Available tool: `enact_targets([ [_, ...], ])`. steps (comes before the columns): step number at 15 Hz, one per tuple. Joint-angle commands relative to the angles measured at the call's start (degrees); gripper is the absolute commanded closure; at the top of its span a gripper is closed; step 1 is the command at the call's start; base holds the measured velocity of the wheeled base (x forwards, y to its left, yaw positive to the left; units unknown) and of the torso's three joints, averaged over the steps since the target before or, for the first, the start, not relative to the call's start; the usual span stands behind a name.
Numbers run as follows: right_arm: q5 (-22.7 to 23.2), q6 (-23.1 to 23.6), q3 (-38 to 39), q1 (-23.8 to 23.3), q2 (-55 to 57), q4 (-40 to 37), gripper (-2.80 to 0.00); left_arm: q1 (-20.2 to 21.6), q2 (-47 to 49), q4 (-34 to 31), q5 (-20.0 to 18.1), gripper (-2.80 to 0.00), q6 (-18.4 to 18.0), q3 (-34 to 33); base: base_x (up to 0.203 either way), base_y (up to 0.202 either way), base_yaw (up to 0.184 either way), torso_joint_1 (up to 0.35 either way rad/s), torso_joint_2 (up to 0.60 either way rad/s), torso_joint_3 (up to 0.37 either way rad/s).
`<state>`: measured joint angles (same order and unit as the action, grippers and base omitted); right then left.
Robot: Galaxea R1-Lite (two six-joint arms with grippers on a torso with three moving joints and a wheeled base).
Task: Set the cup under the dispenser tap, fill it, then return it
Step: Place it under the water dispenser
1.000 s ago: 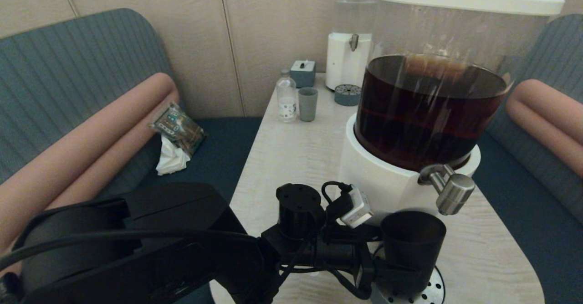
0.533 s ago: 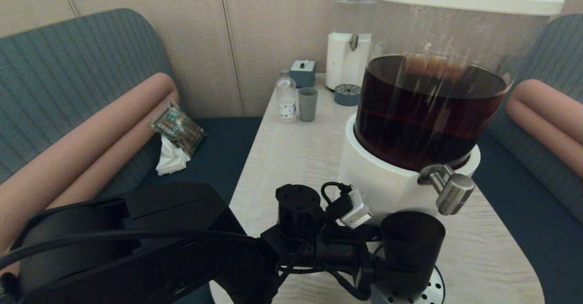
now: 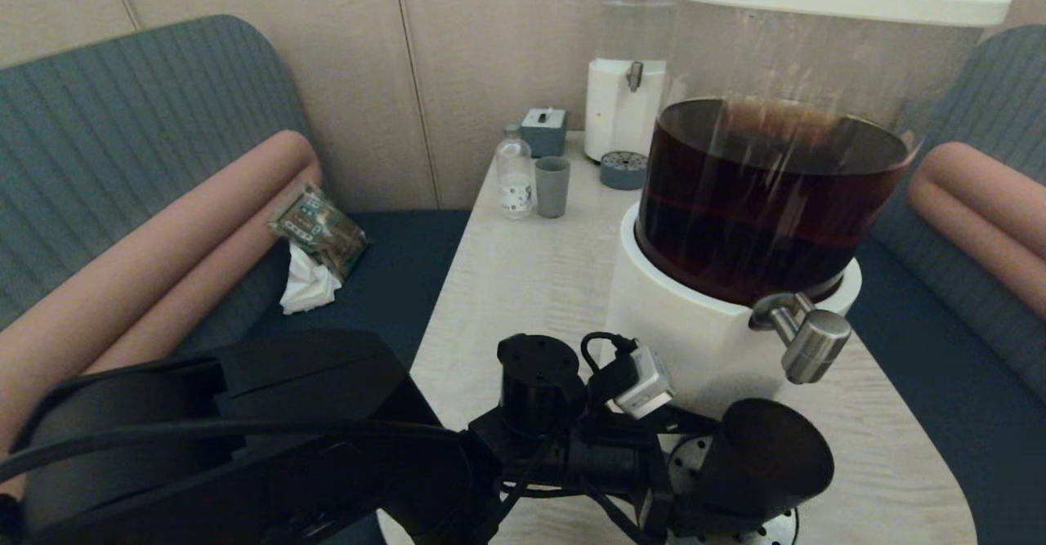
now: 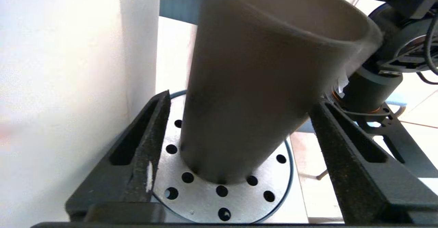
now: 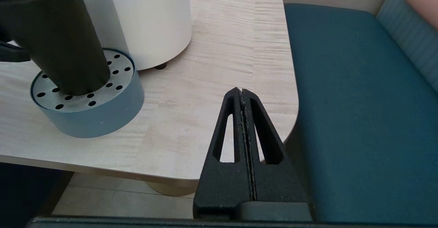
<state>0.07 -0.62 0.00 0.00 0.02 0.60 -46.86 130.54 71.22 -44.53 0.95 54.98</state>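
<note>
One cup (image 4: 260,84) (tilted), between left gripper (image 4: 236,173) fingers

hidden and cut-off parts

the cup (image 3: 764,467) hides most of the perforated drip tray (image 3: 764,533), whose near edge runs off the head view; whether either black finger (image 4: 145,152) touches the cup cannot be told; its rim is blurred in the left wrist view.

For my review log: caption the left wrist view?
Left gripper brackets the tilted cup on the perforated drip tray.

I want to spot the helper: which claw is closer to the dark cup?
Left. The left claw sits around the cup; the right claw waits apart, off the table's edge.
</note>
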Motion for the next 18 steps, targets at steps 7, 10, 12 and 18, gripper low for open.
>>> enact_targets([
  [7, 0.0, 0.0, 0.4, 0.0, -0.3, 0.0, 0.0, 0.1, -2.6, 0.7, 0.0, -2.8, 0.0, -2.2, 0.0, 0.0, 0.0, 0.0, 0.0, 0.0],
  [10, 0.0, 0.0, 0.4, 0.0, -0.3, 0.0, 0.0, 0.1, -4.5, 0.7, 0.0, -2.8, 0.0, -4.6, 0.0, 0.0, 0.0, 0.0, 0.0, 0.0],
  [12, 0.0, 0.0, 0.4, 0.0, -0.3, 0.0, 0.0, 0.1, -5.9, 0.8, 0.0, -2.8, 0.0, -6.8, 0.0, 0.0, 0.0, 0.0, 0.0, 0.0],
  [18, 0.0, 0.0, 0.4, 0.0, -0.3, 0.0, 0.0, 1.2, -12.0, 1.8, 0.8, -2.8, -0.2, -15.6, 0.0, 0.0, 0.0, 0.0, 0.0, 0.0],
])
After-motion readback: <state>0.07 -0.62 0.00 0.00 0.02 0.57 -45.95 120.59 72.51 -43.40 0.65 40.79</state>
